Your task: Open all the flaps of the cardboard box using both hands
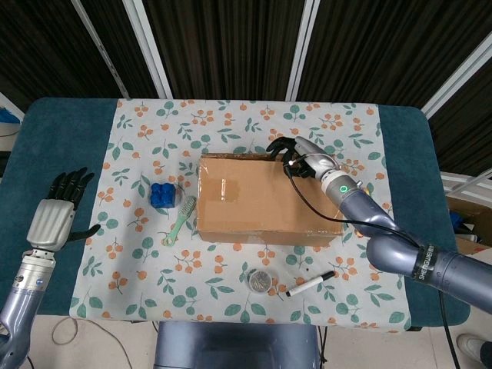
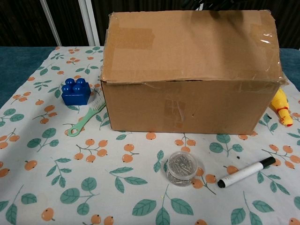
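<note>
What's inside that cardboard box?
That cannot be seen. The top flap is being lifted by the right hand at the far edge of the box, but it blocks both cameras' view into the opening. The left hand waits off to the side.
</note>
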Available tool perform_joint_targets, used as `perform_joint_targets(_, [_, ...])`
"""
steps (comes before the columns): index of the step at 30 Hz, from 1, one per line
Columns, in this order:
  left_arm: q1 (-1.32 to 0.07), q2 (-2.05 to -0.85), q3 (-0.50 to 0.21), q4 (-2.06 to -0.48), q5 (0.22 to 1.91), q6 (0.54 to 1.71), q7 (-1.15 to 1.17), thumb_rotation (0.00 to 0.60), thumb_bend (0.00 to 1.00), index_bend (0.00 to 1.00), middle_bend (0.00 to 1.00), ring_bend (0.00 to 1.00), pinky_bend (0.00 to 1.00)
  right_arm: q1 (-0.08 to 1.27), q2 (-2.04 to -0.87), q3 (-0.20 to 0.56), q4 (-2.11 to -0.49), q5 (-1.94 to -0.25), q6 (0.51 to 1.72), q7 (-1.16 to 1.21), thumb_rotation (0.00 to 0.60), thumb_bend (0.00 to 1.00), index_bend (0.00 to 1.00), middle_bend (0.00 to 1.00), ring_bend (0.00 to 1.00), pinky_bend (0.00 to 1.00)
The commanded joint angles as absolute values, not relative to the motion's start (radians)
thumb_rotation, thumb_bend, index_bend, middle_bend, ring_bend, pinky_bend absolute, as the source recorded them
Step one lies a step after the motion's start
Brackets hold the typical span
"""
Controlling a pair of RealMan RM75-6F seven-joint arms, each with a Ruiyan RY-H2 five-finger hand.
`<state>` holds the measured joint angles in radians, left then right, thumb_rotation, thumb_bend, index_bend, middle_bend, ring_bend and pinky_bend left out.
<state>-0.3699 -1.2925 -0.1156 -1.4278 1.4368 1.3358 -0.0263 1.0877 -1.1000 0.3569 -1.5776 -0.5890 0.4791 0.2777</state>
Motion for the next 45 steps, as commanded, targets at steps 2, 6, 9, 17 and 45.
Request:
perform_joint_targets(2, [-0.37,-1.296,-0.114,-1.421,1.448,1.341,-0.032,0.6,0.13,0.0,0.0,0.0,0.0,1.089,-1.059,0.364,-1.626,-0.588,0.473,0.276,0.6,0.94,0.32,0.35,0.4,0.61])
perform_joint_targets(6, [-0.37,-1.295,-0.112,-1.42,1.452,1.34,-0.035,0.6,0.13,0.0,0.0,0.0,0.0,1.091,-1.018,0.366,-1.669,-0.584,0.457,0.276,0.6,0.94,0.32,0.35,0.4,0.61])
perform_joint_targets(9, [-0.369,-1.296,-0.113,-1.419,1.457,1.345,-0.04,0.6,0.13,0.0,0.0,0.0,0.0,1.092,-0.986,0.366,-1.708,-0.583,0.441,0.279,0.6,0.94,0.32,0.35,0.4,0.64])
perform_joint_targets(17, [-0.37,-1.307,-0.109,-1.399,1.472,1.348,-0.064,0.6,0.13,0.0,0.0,0.0,0.0,1.092,-0.917,0.371,-1.842,-0.598,0.446,0.275,0.6,0.94,0.32,0.35,0.4,0.65])
perform_joint_targets(45, [-0.37,-1.31,-0.107,-1.394,1.482,1.347,-0.072,0.6,0.13,0.0,0.0,0.0,0.0,1.246,-0.744,0.323,-1.884,-0.485,0.249,0.309,0.6,0.94,0.32,0.35,0.4,0.65])
